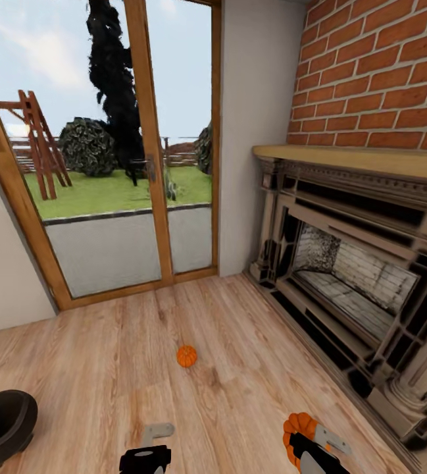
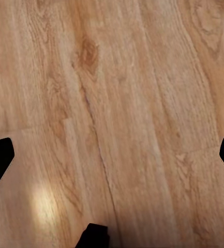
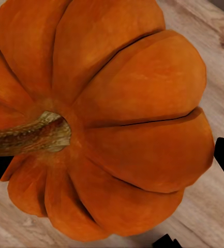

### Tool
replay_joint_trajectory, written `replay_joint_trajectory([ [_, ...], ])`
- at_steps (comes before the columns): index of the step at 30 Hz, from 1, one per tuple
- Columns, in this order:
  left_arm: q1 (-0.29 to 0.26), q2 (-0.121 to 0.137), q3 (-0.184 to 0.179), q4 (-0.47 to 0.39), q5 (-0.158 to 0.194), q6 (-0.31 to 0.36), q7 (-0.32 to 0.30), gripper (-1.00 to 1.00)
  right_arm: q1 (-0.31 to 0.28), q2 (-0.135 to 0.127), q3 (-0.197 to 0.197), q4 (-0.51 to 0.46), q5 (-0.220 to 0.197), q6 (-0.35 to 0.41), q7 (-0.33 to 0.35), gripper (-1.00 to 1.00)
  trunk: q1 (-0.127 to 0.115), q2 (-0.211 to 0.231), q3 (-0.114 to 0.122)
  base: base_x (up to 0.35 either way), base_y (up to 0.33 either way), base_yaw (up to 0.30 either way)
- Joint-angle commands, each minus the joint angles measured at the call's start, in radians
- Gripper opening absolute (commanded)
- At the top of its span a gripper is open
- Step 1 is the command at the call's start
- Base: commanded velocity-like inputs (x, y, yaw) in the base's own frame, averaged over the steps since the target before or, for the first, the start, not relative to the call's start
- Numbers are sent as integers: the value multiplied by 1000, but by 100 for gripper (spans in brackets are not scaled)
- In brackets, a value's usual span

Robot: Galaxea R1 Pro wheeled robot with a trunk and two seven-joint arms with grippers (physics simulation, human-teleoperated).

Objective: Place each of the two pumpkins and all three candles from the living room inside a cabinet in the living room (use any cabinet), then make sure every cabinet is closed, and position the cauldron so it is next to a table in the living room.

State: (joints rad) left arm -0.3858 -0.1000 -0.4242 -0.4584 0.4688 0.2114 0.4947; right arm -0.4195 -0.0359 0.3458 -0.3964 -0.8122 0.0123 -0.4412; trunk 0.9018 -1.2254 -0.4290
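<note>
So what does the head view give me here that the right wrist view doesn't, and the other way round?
Head view alone: a second pumpkin lying loose on the floor, the cauldron at the left edge, the left gripper, the fireplace and the glass door.
Right wrist view alone: the held pumpkin's stem and ribs close up.
Both: the held pumpkin in the right gripper, over the wooden floor.
</note>
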Motion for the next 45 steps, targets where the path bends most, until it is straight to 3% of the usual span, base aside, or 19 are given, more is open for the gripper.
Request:
replay_joint_trajectory([
  [1,-1,1,-8,-2,7,4,8,100,-1,-1,9,-2,-4,1,-9,-100,1,-1,-1,293,77,0],
  [24,-1,3,-8,-2,7,4,7,100,-1,-7,9,-2,-3,1,85,-100,1,-1,-1,293,5,0],
  [45,-1,3,-8,-2,7,3,7,100,-1,-3,9,-1,-2,1,88,-100,1,-1,-1,299,0,0],
])
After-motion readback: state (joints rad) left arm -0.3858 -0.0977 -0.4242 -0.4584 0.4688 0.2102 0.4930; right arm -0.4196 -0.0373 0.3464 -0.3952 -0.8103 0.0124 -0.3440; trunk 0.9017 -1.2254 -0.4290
